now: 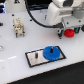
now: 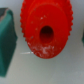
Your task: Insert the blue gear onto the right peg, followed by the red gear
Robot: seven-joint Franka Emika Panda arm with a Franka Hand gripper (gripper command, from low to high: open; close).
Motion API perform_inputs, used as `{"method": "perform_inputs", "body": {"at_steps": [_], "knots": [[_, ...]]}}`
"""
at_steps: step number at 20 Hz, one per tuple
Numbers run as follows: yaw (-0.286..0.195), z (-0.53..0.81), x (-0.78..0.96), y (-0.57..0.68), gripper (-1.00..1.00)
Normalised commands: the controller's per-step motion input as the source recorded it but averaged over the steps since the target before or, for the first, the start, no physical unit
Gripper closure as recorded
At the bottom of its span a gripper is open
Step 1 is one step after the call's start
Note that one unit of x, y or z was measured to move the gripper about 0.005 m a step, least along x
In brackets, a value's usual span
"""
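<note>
- On the exterior view's left, a small beige, blocky object (image 1: 18, 26) stands on the glossy white counter (image 1: 12, 55), too blurred to identify.
- Nearer the middle, a grey rectangular plate with a black border (image 1: 36, 61) lies flat on the counter; one short thin dark upright pin (image 1: 37, 55) rises from its bare half.
- On the plate's other half, toward the exterior view's right, lies the flat round bright-blue plastic toothed disc, the blue gear (image 1: 51, 52), with the dark right peg sticking up through its centre. The right peg is visible as a separate thing; the gear sits on it.
- Further right and farther back, the small round bright-red plastic toothed disc, the red gear (image 1: 69, 33), sits on the counter, well apart from the plate, directly beneath the white robot arm (image 1: 64, 12).
- In the wrist view the red gear (image 2: 46, 27) fills most of the picture: fine teeth around the rim, a dark central hole, pale scuffs on its lower face, its upper edge cut off.
- The pincer (image 1: 66, 31) hangs around the red gear; its teal fingers (image 2: 6, 37) stand on either side, open with a gap to the teeth, each cropped by the picture's edge.
- Dark items along the counter's far edge are too dim to make out.
</note>
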Motion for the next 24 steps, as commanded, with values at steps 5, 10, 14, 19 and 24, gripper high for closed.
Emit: {"method": "perform_inputs", "body": {"at_steps": [5,10,14,19,24], "knots": [[0.000,0.12,-0.06,0.04,1.00],[0.000,0.57,0.17,-0.06,1.00],[0.000,0.51,0.35,-0.19,1.00],[0.000,0.44,0.46,-0.30,1.00],[0.000,0.44,0.47,-0.35,1.00]]}}
